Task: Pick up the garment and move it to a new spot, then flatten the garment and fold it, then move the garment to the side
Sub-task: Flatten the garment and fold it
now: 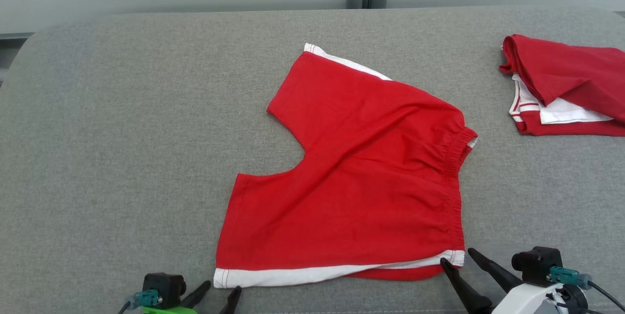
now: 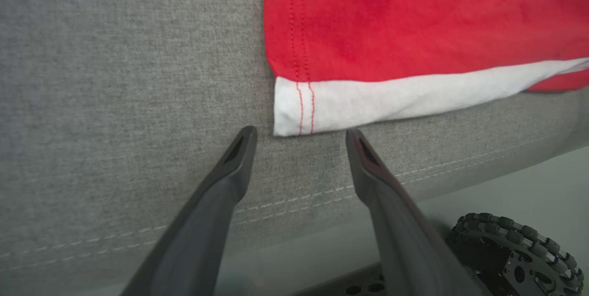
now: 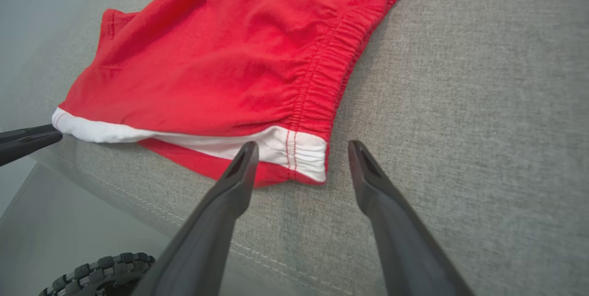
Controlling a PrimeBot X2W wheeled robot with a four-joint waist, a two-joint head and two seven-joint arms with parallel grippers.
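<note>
My left pincer (image 1: 222, 286) stands wide open and empty at the near edge of the counter (image 1: 122, 133). Its tips are just short of the near-left corner of the shorts (image 1: 361, 182), where the white stripe (image 1: 293, 275) ends. My right pincer (image 1: 457, 255) is equally spread and holds nothing. Its tips straddle the near-right corner, at the end of the waistband (image 1: 454, 177). One finger may already brush the cloth there, though I cannot be sure from this angle.

I judge both are set to take the near edge by its two corners at once, so I can lift it over for a fold. The shorts lie spread fairly flat mid-counter, legs to the left and waistband to the right, running from my pincers toward the far side. A folded red-and-white pile (image 1: 566, 84) sits well apart at the far right.
</note>
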